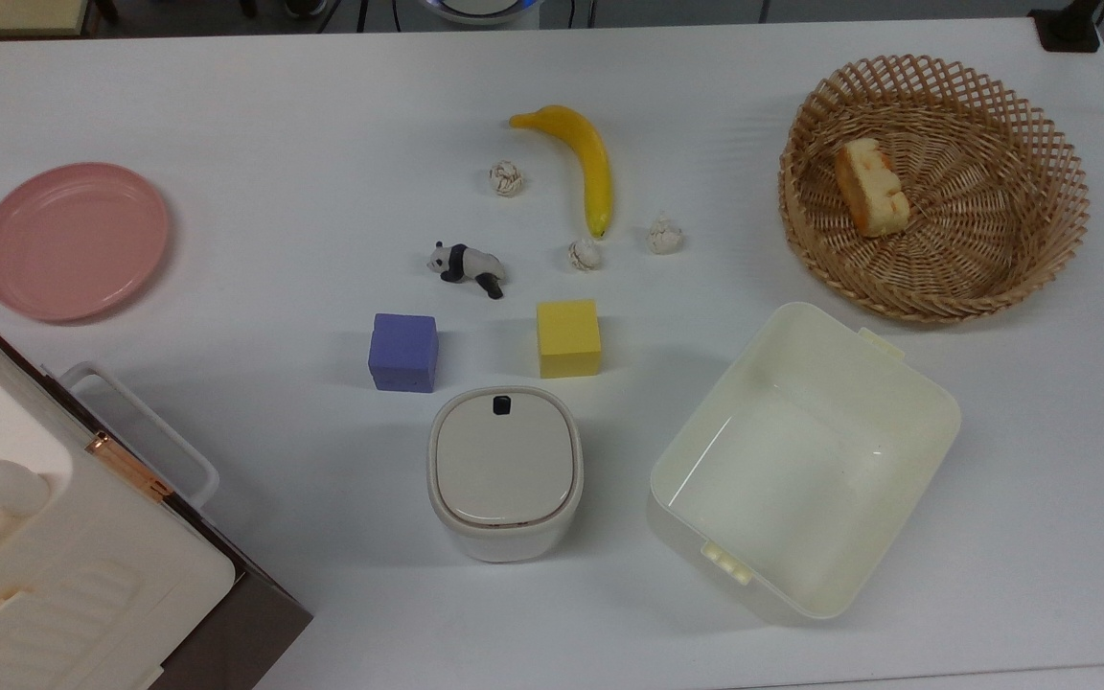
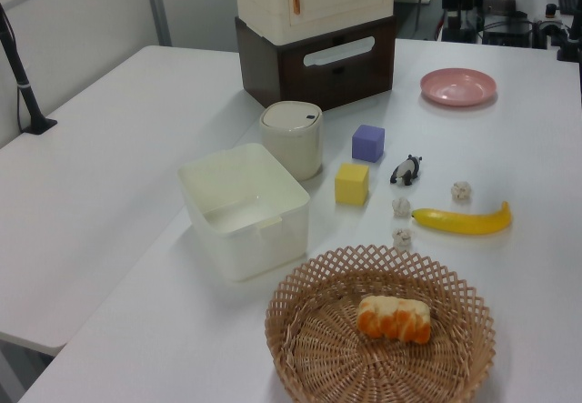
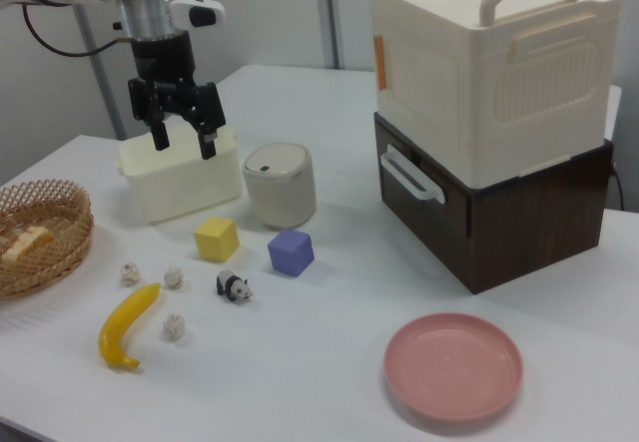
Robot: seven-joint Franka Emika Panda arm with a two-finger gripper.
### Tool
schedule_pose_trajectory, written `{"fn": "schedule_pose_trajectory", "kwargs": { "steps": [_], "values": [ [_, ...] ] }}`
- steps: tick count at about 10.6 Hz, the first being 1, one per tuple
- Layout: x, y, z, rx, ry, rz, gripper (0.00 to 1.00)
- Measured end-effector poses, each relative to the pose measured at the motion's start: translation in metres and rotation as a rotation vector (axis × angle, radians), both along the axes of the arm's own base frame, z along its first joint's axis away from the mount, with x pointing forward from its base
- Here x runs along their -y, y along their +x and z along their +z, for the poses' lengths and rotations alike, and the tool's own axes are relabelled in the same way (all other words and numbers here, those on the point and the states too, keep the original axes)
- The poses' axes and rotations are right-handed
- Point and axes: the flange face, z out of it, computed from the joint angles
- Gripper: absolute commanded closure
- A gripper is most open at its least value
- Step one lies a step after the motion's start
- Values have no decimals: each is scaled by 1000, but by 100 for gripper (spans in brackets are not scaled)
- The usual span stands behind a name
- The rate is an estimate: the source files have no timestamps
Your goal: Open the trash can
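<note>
your gripper (image 3: 183,141) hangs with its jaws spread wide and empty above the cream tub (image 3: 180,181), while the trash can (image 1: 504,471) sits lid-up on the counter (image 1: 255,125).

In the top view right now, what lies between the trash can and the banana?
The yellow cube and a small paper ball lie between the trash can and the banana.

I see the white table (image 1: 255,96) carrying the trash can (image 1: 504,471), with the purple cube (image 1: 403,352) and yellow cube (image 1: 568,337) just beyond it, and the cream tub (image 1: 806,460) beside it.
</note>
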Motion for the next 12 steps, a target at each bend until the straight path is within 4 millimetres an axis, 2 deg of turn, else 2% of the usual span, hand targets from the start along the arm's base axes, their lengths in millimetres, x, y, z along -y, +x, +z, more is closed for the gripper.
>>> {"fn": "schedule_pose_trajectory", "kwargs": {
  "steps": [9,12],
  "values": [
    [1,1,-2,-4,-1,-2,0],
    [0,14,-13,13,-3,21,0]
  ]
}}
